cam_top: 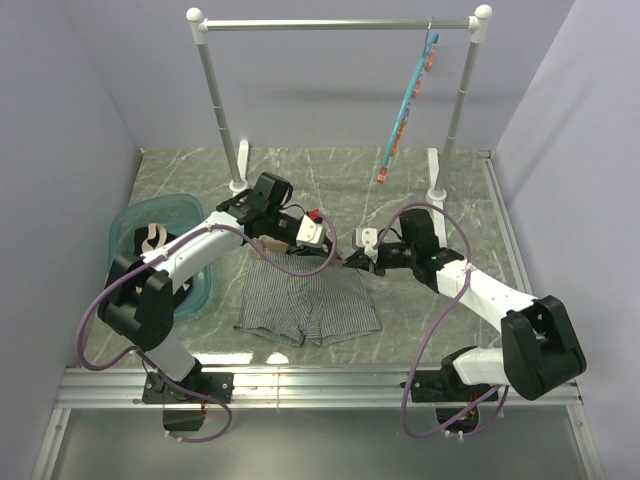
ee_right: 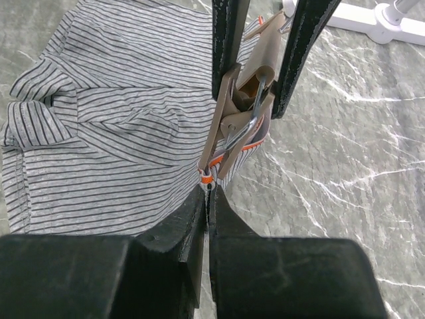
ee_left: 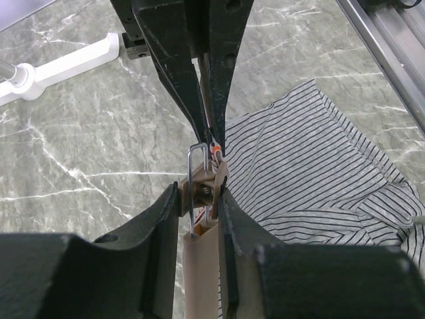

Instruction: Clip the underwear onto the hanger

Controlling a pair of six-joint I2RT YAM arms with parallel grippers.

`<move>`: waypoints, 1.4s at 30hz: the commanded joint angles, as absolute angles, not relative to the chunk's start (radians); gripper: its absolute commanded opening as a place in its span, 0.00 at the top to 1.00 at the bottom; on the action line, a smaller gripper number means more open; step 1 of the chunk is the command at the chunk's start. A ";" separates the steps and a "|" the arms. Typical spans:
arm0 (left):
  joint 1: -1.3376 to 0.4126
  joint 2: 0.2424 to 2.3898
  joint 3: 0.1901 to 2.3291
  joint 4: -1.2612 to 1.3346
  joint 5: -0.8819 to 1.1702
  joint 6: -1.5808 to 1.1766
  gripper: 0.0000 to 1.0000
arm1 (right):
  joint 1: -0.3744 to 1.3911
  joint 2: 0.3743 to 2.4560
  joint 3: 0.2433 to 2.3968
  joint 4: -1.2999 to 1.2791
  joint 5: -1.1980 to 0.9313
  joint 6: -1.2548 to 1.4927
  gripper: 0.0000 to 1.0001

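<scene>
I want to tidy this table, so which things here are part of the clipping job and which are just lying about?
In the job: underwear, wooden hanger, left gripper on its clip, right gripper pinching the waistband.
Lying about: teal hanger, clothes rail, teal basket with clothing.

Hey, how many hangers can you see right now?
2. A blue hanger hangs from the rack, back right; a wooden hanger is at the waistband of the underwear, mid-table. The tub may hide more.

Finely striped cloth underwear [ee_right: 119,113], matt wooden hanger [ee_left: 199,266], shiny metal clip [ee_left: 190,186], glossy marble-look table [ee_left: 86,133]
</scene>
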State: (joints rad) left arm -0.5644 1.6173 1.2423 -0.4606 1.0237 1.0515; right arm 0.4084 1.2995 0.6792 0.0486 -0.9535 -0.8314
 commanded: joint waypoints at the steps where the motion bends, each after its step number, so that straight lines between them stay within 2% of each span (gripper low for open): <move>1: -0.568 1.605 1.286 -0.454 1.058 1.055 1.00 | 0.417 1.275 0.680 0.083 -0.939 -0.816 1.00; 19: -0.575 1.618 1.262 -0.338 0.991 0.948 1.00 | 0.417 1.276 0.699 0.129 -0.931 -0.692 1.00; 42: -0.577 1.657 1.215 -0.319 0.982 0.979 1.00 | 0.403 1.279 0.730 0.124 -0.962 -0.650 1.00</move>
